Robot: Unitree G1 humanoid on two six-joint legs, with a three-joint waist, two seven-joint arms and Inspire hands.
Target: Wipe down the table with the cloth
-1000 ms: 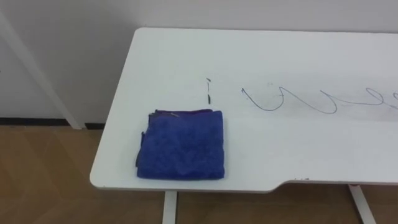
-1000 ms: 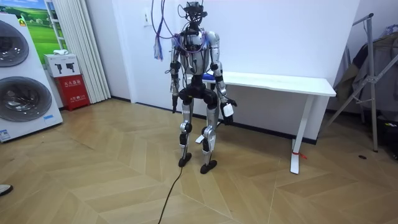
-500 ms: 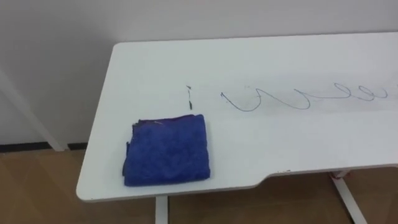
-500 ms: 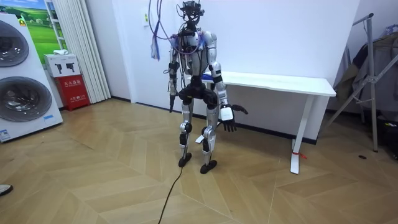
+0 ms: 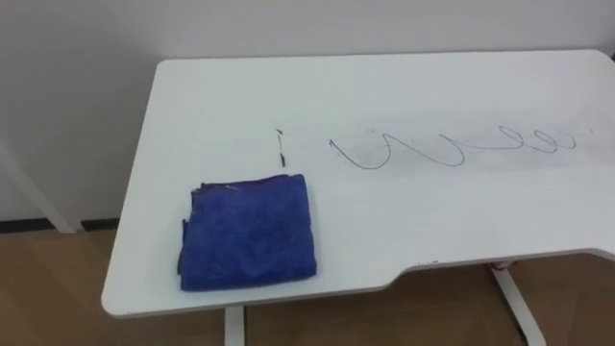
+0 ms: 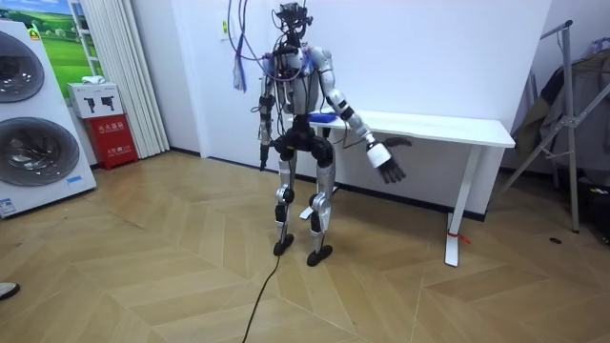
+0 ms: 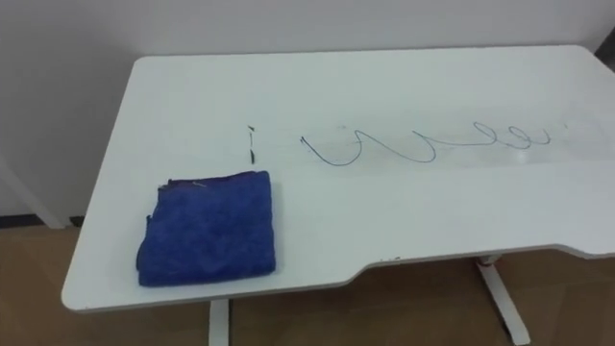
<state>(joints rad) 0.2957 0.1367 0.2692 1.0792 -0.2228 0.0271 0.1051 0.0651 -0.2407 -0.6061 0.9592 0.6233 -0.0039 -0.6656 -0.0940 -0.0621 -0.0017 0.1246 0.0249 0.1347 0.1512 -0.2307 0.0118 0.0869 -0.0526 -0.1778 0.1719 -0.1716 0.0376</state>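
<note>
looking at the folded blue cloth (image 5: pixel 248 230) on the table's (image 5: pixel 461 221) near left corner: soft, light, floppy, so i'd pinch it from the top. right hand (image 6: pixel 389 165) held out near the table, fingers spread, empty; left hand (image 6: pixel 262 160) hangs low.

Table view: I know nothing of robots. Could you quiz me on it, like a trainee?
1. True or false: the cloth lies folded near the table's left end.
2. The pen scribble is: A) under the cloth; B) right of the cloth, uncovered; C) on the floor.
3. Fill in: in the room view, the outstretched right hand holds ____.
Key: 1 true; 2 B; 3 nothing.
</note>
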